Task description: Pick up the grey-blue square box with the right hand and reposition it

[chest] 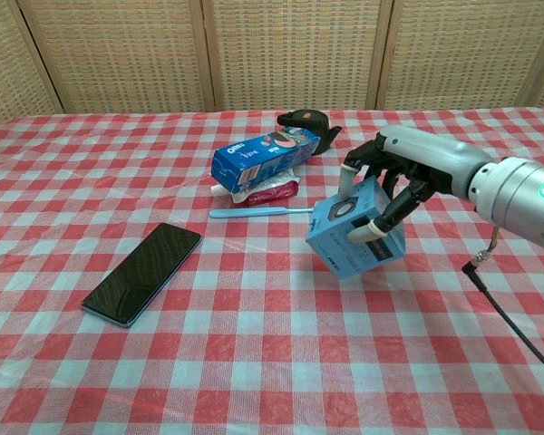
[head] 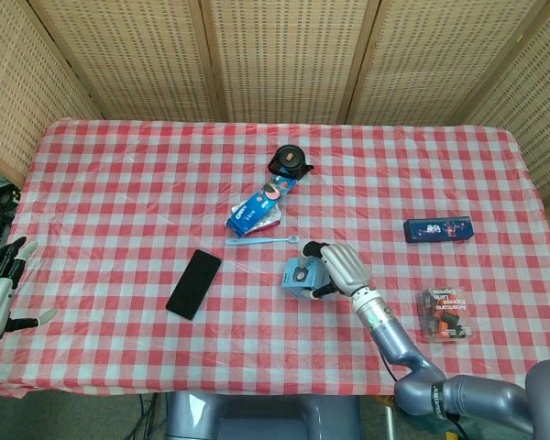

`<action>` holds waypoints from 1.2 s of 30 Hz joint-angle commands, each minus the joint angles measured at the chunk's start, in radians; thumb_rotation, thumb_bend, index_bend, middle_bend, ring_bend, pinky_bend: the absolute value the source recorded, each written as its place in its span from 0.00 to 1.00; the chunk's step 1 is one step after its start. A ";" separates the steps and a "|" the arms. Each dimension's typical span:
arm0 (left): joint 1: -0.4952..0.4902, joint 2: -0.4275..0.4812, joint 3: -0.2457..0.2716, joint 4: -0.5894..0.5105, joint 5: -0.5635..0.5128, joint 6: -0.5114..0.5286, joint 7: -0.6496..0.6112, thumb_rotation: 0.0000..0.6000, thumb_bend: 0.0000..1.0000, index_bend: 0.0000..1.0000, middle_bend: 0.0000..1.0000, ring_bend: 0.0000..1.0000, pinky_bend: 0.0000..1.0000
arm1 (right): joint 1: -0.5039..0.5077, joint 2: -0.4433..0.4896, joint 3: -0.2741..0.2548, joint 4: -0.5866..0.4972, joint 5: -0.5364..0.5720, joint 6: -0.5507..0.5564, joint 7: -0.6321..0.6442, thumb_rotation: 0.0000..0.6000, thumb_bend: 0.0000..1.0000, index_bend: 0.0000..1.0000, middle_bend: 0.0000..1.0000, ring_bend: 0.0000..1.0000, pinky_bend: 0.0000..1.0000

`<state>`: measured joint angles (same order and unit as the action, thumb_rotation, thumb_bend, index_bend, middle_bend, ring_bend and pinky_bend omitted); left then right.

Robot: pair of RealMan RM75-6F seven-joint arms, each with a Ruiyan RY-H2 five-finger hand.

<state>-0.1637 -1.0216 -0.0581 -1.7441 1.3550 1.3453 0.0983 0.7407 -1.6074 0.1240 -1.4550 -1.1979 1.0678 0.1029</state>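
The flat black smartphone (chest: 142,273) lies nearest on the red-and-white checked tablecloth (chest: 254,362). The right hand (chest: 392,181) grips the grey-blue square box (chest: 355,228), tilted and lifted above the cloth, just beside the light-blue toothbrush (chest: 268,211). The left hand (head: 0,286) hangs spread and empty off the table edge.

Right hand (chest: 392,186): grey shell, black fingers, pale tips; silver-blue forearm, green light, black cable.
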 commanded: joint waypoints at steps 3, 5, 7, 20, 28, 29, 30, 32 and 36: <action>-0.001 0.003 -0.001 0.003 -0.002 -0.004 -0.007 1.00 0.00 0.00 0.00 0.00 0.00 | -0.026 -0.090 0.006 0.106 -0.047 0.000 0.088 1.00 0.39 0.55 0.60 0.57 0.70; -0.002 0.004 -0.001 0.003 -0.003 -0.006 -0.010 1.00 0.00 0.00 0.00 0.00 0.00 | -0.035 -0.105 0.015 0.122 -0.044 -0.001 0.114 1.00 0.39 0.55 0.60 0.57 0.70; -0.003 0.004 0.000 0.004 -0.002 -0.008 -0.009 1.00 0.00 0.00 0.00 0.00 0.00 | -0.044 -0.117 0.022 0.138 -0.047 0.001 0.137 1.00 0.39 0.55 0.60 0.57 0.70; -0.003 0.000 0.003 0.000 0.000 -0.008 0.004 1.00 0.00 0.00 0.00 0.00 0.00 | -0.068 -0.046 -0.004 0.144 -0.158 -0.026 0.265 1.00 0.16 0.16 0.06 0.01 0.00; 0.001 0.003 0.008 -0.006 0.018 0.004 -0.001 1.00 0.00 0.00 0.00 0.00 0.00 | -0.102 0.080 -0.035 0.052 -0.262 0.035 0.280 1.00 0.14 0.11 0.01 0.00 0.00; 0.003 0.004 0.009 -0.007 0.021 0.007 -0.003 1.00 0.00 0.00 0.00 0.00 0.00 | -0.105 0.100 -0.039 0.039 -0.275 0.043 0.272 1.00 0.13 0.11 0.01 0.00 0.00; 0.004 0.005 0.009 -0.007 0.024 0.011 -0.005 1.00 0.00 0.00 0.00 0.00 0.00 | -0.108 0.121 -0.043 0.030 -0.291 0.053 0.259 1.00 0.13 0.10 0.01 0.00 0.00; 0.007 0.006 0.009 -0.007 0.028 0.017 -0.007 1.00 0.00 0.00 0.00 0.00 0.00 | -0.111 0.150 -0.051 0.025 -0.321 0.072 0.233 1.00 0.09 0.09 0.01 0.00 0.00; 0.017 0.005 0.008 -0.004 0.043 0.044 -0.012 1.00 0.00 0.00 0.00 0.00 0.00 | -0.131 0.237 -0.074 0.055 -0.421 0.160 0.099 1.00 0.02 0.06 0.00 0.00 0.00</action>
<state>-0.1508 -1.0160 -0.0499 -1.7496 1.3926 1.3816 0.0882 0.6262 -1.4233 0.0681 -1.4149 -1.5583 1.1705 0.2828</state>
